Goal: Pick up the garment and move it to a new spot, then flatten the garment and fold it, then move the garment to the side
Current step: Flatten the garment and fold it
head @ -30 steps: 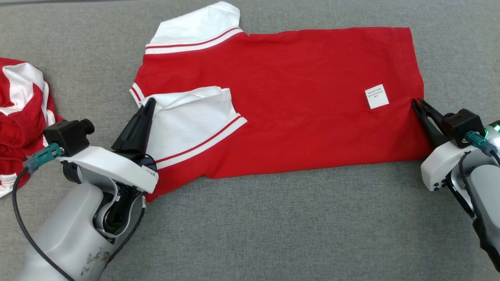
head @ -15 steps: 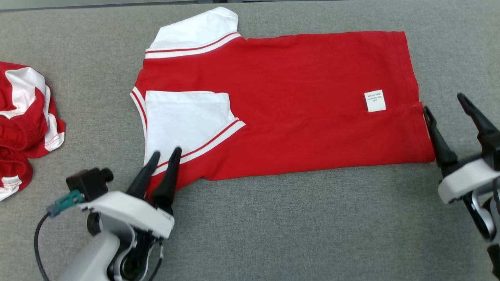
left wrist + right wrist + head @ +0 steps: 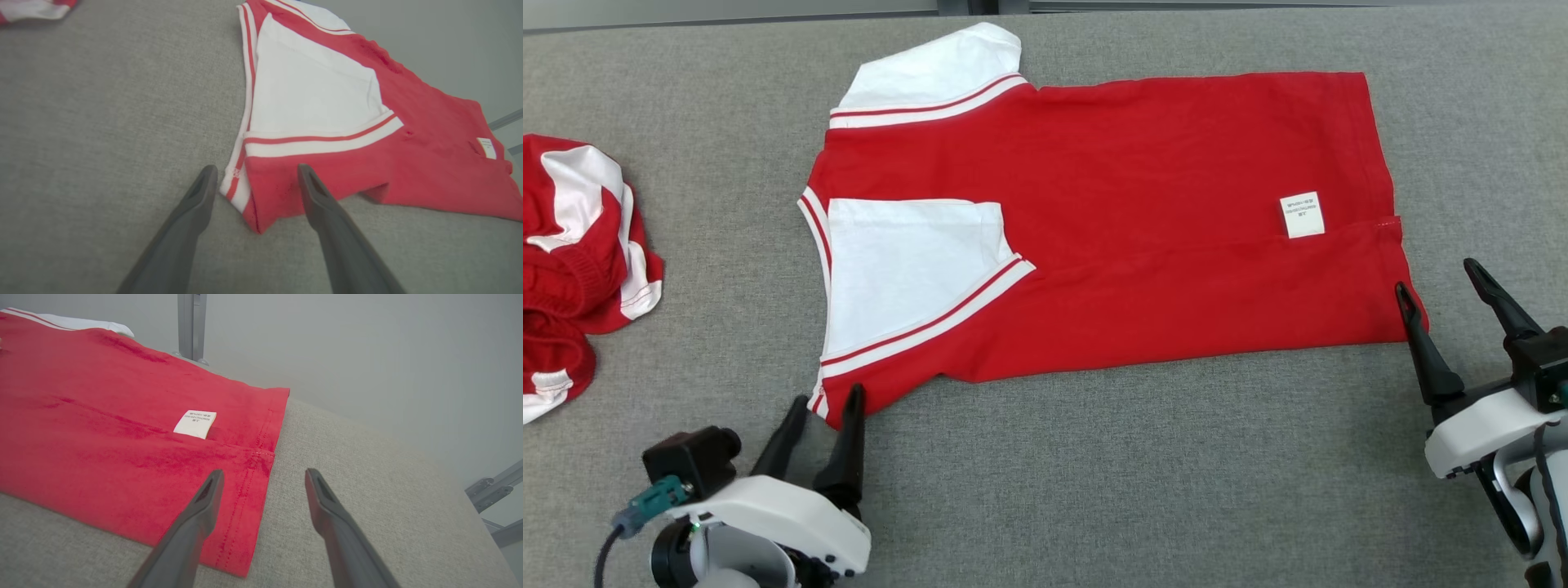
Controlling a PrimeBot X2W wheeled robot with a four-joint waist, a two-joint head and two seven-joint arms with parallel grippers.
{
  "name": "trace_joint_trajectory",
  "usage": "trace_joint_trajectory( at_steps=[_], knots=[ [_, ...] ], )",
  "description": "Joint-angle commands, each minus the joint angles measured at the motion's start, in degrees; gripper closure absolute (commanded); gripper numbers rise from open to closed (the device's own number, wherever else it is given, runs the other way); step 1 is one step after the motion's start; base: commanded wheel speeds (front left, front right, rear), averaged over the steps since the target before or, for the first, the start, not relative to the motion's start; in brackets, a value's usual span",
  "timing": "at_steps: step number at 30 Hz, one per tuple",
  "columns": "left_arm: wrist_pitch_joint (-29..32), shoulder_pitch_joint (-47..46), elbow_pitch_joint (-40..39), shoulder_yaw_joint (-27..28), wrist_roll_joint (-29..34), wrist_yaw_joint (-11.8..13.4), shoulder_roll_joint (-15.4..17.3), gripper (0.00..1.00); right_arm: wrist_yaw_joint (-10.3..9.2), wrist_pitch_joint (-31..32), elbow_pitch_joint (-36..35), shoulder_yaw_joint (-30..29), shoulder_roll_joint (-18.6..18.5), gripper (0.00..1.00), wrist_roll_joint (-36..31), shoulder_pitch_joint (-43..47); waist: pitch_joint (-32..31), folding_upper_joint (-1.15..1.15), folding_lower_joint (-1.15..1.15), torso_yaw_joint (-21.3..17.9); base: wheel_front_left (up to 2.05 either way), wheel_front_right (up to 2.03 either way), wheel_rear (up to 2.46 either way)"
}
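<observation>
Where the red garment (image 3: 1160, 212) lay spread flat across the middle of the grey worktop (image 3: 1094, 490), we saw one white sleeve (image 3: 907, 269) folded in over its body and a small white label (image 3: 1301, 215) near its hem. Our left claw (image 3: 827, 396) stood with jaws wide apart at the garment's near left corner, gripping nothing; from the left wrist, that corner lay between the two fingers. Our right claw (image 3: 1435, 276) stood equally wide at the near hem corner, also empty. A second red-and-white heap (image 3: 572, 261) sat well apart at the worktop's left edge.
</observation>
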Motion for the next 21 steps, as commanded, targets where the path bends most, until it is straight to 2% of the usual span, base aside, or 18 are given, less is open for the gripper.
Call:
trace_joint_trajectory(
  at_steps=[1, 3, 4, 6, 9, 16, 17, 18, 19, 20, 21],
  knots=[
    [0.16, 0.73, -0.23, -0.25, 0.28, 0.43, 0.17, 0.0, -0.01, -0.26, 0.04, -0.12, -0.08, 0.0, 0.11, 0.25, -0.05, -0.01, 0.0, 0.0, 0.0, 0.0, 0.0],
    [0.75, 0.57, -0.1, -0.88, 0.99, 1.04, 0.63, 0.0, -0.01, -0.26, 0.18, 0.02, 0.01, 0.0, 0.19, 0.13, -0.08, -0.01, 0.0, 0.0, 0.0, 0.0, 0.0],
    [1.08, 0.48, 0.01, -1.13, 0.77, 0.92, 0.37, 0.28, -0.01, -0.27, 0.29, 0.12, -0.01, 0.0, 0.29, 0.05, -0.12, -0.01, 0.0, 0.04, 0.0, 0.0, 0.0],
    [1.54, 0.1, 0.56, -1.61, 0.68, 0.52, 0.2, 1.0, -0.01, -0.27, 1.15, 0.75, 0.13, 0.0, 0.86, 0.06, -0.22, -0.01, 0.0, 0.13, 0.0, 0.0, 0.0],
    [1.68, -0.64, 1.49, -1.93, 0.7, -0.06, -0.01, 1.0, -0.01, -0.27, 4.27, 2.52, 0.08, 0.0, 2.69, -0.2, -0.5, -0.01, 0.0, 0.32, 0.0, 0.0, 0.0],
    [1.59, -1.03, 3.25, -2.07, 0.57, -1.61, 0.39, 1.0, -0.01, -0.08, 13.52, 9.51, -0.57, 0.0, 11.45, -2.93, -1.28, -0.01, 0.0, 0.92, 0.0, 0.0, 0.0],
    [1.43, -1.08, 3.35, -2.07, 0.64, -1.86, 0.48, 1.0, -0.01, -0.07, 14.12, 10.34, -0.85, 0.02, 12.24, -3.25, -1.38, -0.01, 0.0, 1.03, 0.0, 0.0, 0.0],
    [1.23, -1.14, 3.43, -2.05, 0.77, -1.97, 0.6, 1.0, -0.01, -0.07, 14.85, 11.44, -1.16, 0.31, 12.88, -3.57, -1.48, -0.01, 0.0, 1.14, 0.0, 0.0, 0.0],
    [1.21, -1.16, 3.58, -2.08, 0.82, -2.13, 0.68, 1.0, -0.01, -0.06, 15.44, 12.35, -1.47, 0.69, 13.4, -3.83, -1.63, -0.01, 0.0, 1.24, 0.0, 0.0, 0.0],
    [1.15, -1.13, 3.71, -2.15, 0.9, -2.34, 0.8, 1.0, -0.01, -0.05, 15.8, 13.01, -1.74, 1.0, 14.15, -3.93, -1.76, -0.01, 0.0, 1.33, 0.0, 0.0, 0.0],
    [1.05, -1.17, 3.85, -2.26, 1.13, -2.41, 0.93, 1.0, -0.01, -0.04, 16.1, 13.6, -1.97, 1.0, 15.08, -3.77, -1.86, -0.01, 0.0, 1.44, 0.0, 0.0, 0.0]
  ],
)
